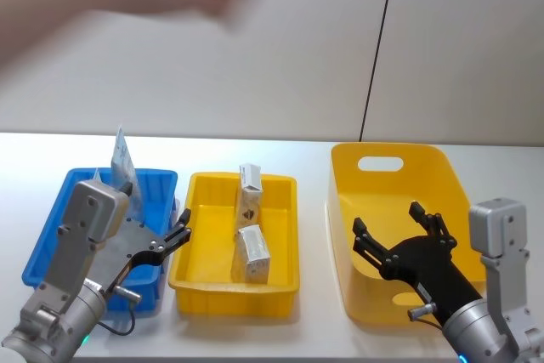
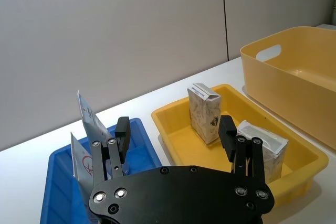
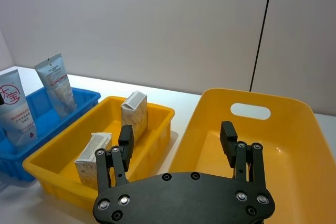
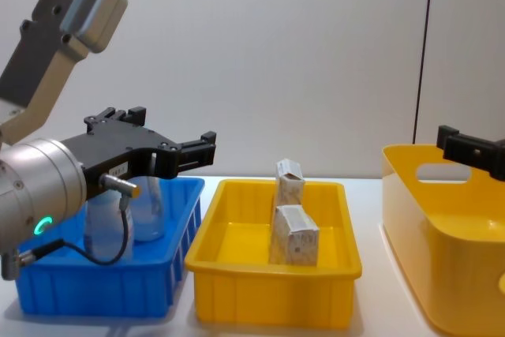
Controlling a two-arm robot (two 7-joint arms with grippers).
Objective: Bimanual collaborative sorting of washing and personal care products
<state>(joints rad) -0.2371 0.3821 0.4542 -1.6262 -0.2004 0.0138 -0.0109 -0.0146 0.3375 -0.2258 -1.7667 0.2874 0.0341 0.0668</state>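
Two whitish speckled cartons sit in the small yellow tray [image 1: 285, 189]: one upright [image 1: 249, 195], one nearer me [image 1: 252, 254]. They also show in the chest view [image 4: 289, 181] [image 4: 296, 236]. Two white squeeze tubes [image 3: 55, 82] [image 3: 16, 106] with pale-blue crimped ends lean upright in the blue bin [image 1: 51, 235]. My left gripper [image 1: 174, 240] hovers open and holds nothing, above the blue bin's right side, pointing toward the tray [image 2: 175, 129]. My right gripper [image 1: 387, 220] is open and holds nothing, above the near part of the large yellow bin [image 1: 450, 167].
The three containers stand in a row on the white table: blue bin left, yellow tray [image 4: 237, 297] middle, large yellow bin [image 4: 410, 195] with a handle cut-out right. A grey wall with a dark vertical seam [image 1: 378, 48] rises behind the table.
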